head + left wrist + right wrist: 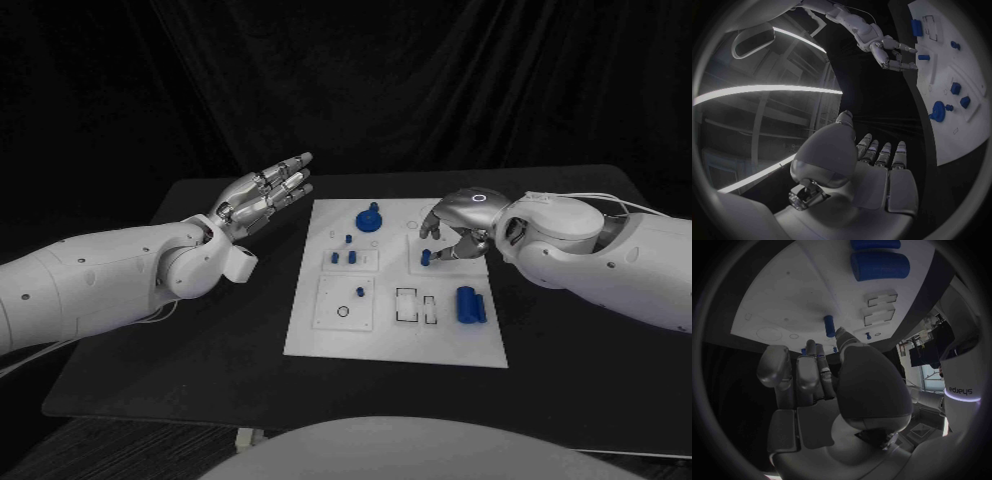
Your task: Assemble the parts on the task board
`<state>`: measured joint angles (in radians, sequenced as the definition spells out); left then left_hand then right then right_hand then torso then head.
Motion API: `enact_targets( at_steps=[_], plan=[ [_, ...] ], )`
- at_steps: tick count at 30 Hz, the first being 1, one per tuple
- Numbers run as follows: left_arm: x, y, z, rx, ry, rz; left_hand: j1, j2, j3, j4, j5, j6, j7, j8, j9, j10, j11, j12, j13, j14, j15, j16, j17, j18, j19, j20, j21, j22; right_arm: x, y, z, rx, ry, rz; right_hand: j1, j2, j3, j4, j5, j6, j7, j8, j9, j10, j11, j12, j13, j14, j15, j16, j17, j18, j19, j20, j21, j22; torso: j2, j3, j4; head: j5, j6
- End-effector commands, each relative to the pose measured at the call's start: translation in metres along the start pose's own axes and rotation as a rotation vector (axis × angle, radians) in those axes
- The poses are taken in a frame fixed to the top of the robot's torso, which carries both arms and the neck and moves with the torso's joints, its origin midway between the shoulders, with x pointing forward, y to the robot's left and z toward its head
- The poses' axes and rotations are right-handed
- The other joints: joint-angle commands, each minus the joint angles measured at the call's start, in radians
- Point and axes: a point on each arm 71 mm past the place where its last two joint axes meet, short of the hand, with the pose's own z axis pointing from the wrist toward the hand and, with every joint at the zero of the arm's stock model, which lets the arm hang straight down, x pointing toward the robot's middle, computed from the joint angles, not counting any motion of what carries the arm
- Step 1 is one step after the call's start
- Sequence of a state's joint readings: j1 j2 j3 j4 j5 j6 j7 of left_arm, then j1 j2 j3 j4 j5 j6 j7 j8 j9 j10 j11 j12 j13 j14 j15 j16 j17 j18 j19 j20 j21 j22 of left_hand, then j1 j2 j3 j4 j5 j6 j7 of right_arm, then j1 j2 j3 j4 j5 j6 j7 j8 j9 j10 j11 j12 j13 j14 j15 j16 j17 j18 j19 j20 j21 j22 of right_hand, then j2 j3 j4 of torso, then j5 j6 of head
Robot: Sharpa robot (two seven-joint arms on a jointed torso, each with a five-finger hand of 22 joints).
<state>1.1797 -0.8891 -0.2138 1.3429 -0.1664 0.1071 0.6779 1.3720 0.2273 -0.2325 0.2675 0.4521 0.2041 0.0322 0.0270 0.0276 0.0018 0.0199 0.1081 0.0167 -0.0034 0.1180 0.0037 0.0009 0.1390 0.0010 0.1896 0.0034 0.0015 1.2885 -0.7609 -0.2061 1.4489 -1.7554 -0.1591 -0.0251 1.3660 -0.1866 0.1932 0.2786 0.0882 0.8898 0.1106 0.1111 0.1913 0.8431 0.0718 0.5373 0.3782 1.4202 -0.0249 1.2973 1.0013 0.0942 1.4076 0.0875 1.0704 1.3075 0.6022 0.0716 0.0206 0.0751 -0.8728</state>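
The left hand point(264, 195) hung above the table's point(173, 340) left side, beside the white board point(397, 335), fingers spread and holding nothing. A round blue knob point(369, 218) stood near the board's far edge. The right hand point(459, 228) reached over the board, fingertips near a small blue peg point(427, 257).

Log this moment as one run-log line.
left hand: open, raised beside task board | right hand: fingers at small blue peg, grip unclear | blue cylinders: lying on board
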Motion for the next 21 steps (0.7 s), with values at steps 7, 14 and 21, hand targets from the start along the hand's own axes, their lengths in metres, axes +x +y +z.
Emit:
enact_targets(
  at_steps=[7, 14, 21],
  plan=[
    [0.001, -0.004, 0.000, 0.062, -0.004, -0.009, 0.005, -0.004, -0.001, 0.008, 0.004, 0.005, 0.000, 0.005, 0.002, 0.001, 0.004, 0.004, 0.002, 0.003, 0.002, -0.004, -0.001, 0.003, -0.001, 0.003, -0.003, -0.002, 0.009, 0.002, 0.003, 0.002, 0.054, -0.006, 0.003, 0.001, -0.007, 0.002, -0.008, -0.002, 0.000, 0.000, 0.002, -0.012, 0.000, -0.001, -0.001, -0.009, 0.002, -0.008, -0.004, 0.002, -0.008, -0.003, -0.007, 0.136, 0.000, -0.0004, -0.0003, -0.002, 0.000],
    [0.001, -0.004, 0.000, 0.060, 0.000, -0.012, 0.008, -0.001, 0.001, 0.010, 0.006, 0.004, 0.000, 0.005, 0.001, 0.001, 0.007, 0.006, 0.002, 0.003, 0.002, -0.004, -0.001, 0.004, -0.001, 0.003, -0.003, -0.002, 0.014, 0.006, 0.005, -0.013, 0.064, 0.004, 0.068, 0.014, 0.027, -0.028, 0.253, 0.024, -0.004, 0.016, 0.017, -0.005, 0.002, -0.008, -0.014, -0.014, 0.001, -0.007, -0.006, 0.002, -0.010, -0.003, -0.009, 0.136, 0.000, 0.0002, -0.0004, -0.001, 0.000],
    [0.001, -0.004, 0.000, 0.056, 0.001, -0.013, 0.012, 0.000, 0.003, 0.008, 0.010, 0.004, 0.000, 0.005, 0.001, 0.002, 0.009, 0.006, 0.002, 0.003, 0.001, -0.004, -0.001, 0.004, -0.001, 0.003, -0.003, -0.002, 0.020, 0.009, 0.007, -0.025, 0.059, 0.020, 0.086, 0.000, 0.077, -0.039, 0.376, 0.038, -0.007, 0.025, 0.031, 0.019, 0.001, -0.025, -0.034, -0.016, 0.006, -0.008, -0.010, 0.002, -0.011, -0.002, -0.011, 0.136, 0.001, -0.0005, -0.0004, 0.002, 0.000]
  ],
)
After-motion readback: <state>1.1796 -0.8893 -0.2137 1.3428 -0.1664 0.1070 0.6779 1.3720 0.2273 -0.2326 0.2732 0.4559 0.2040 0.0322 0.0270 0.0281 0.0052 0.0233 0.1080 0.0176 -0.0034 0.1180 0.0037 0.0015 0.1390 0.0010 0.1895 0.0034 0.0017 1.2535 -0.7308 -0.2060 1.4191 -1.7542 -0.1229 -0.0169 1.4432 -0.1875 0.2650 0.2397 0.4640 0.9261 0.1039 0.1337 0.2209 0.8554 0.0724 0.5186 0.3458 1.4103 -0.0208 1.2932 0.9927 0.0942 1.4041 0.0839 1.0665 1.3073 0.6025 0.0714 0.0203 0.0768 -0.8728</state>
